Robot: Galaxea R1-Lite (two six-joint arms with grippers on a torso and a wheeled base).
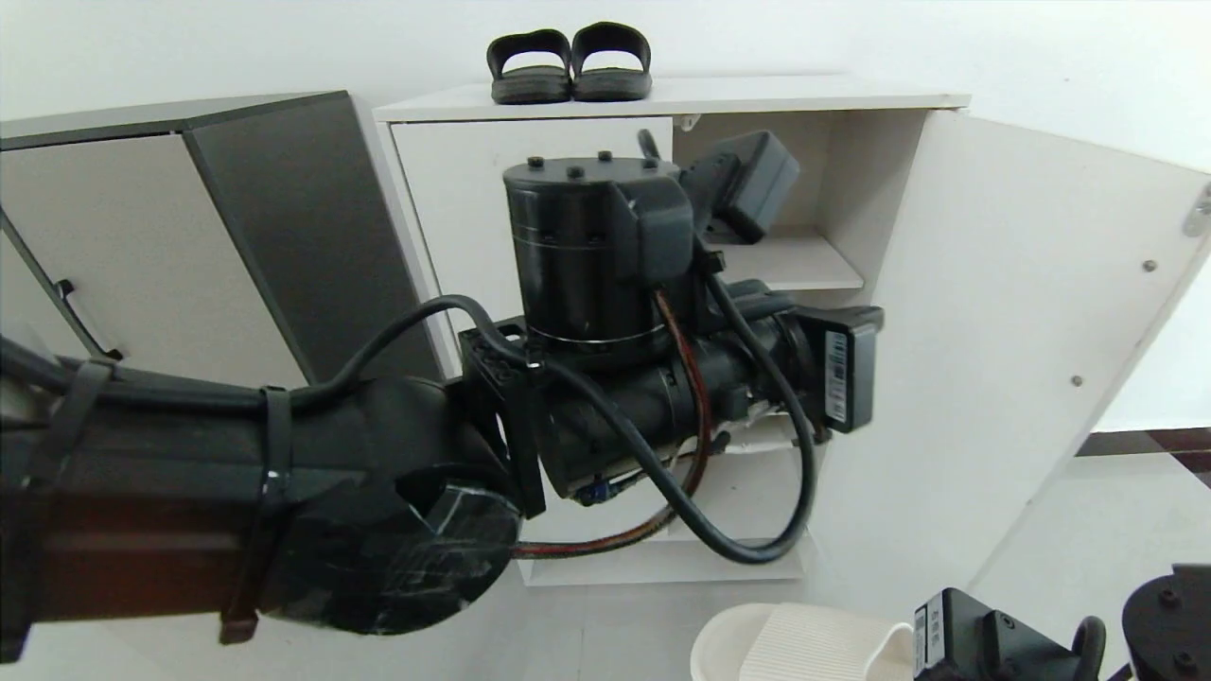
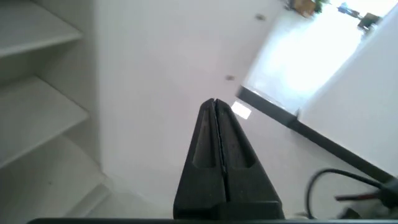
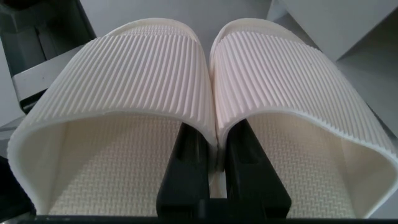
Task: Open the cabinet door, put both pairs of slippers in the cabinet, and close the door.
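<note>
Left end effector [image 2: 215, 118] is clenched and empty, near the open cabinet door [image 1: 1022, 331]. Right end effector [image 3: 214, 149] grasps the white slippers [image 1: 804, 648], lower right in the head view. Black slippers [image 1: 570, 64] sit on top of the cabinet [image 1: 776, 96], upper centre.

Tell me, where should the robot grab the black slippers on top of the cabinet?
Probably the two inner strap walls, where the black slippers touch side by side. Come from the front, reach into the openings facing the robot, and pinch those walls together.

The left arm [image 1: 284, 473] extends forward, left gripper [image 2: 215, 112] closed on nothing, while the right gripper [image 3: 214, 149] clamps the white slippers [image 3: 143, 68] together.
</note>
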